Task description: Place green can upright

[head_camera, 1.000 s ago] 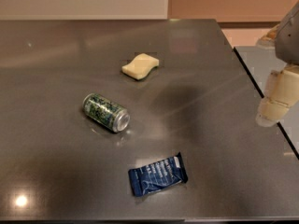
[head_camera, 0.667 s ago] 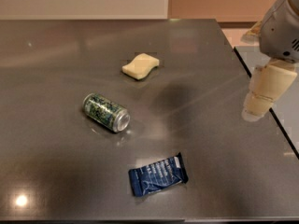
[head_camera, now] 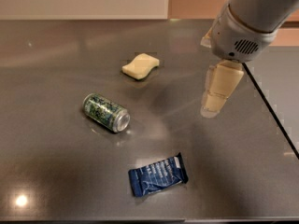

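The gripper (head_camera: pixel 211 107) hangs above the right part of the surface (head_camera: pixel 56 171), its pale tip pointing down and slightly left, and it holds nothing. Whether it is spread or pressed together cannot be told from this angle. Above it, the white wrist and arm (head_camera: pixel 247 22) rise out of the top right corner.

The green can (head_camera: pixel 106 112) lies on its side well to the left of the gripper, in the left middle of the surface. One silver end points right and toward the near edge.

It looks like a light thing with thin walls. It is stiff enough to pick up, but a hard squeeze would likely dent it. The smooth round body would probably roll at a sideways nudge and could slip in a loose hold. The best hold seems to be across the middle of the body, square to its long axis, so the can can be swung up onto one flat end.

A yellow sponge (head_camera: pixel 140 65) sits farther back, and a blue snack packet (head_camera: pixel 158 174) lies nearer. Both are well apart from the can.
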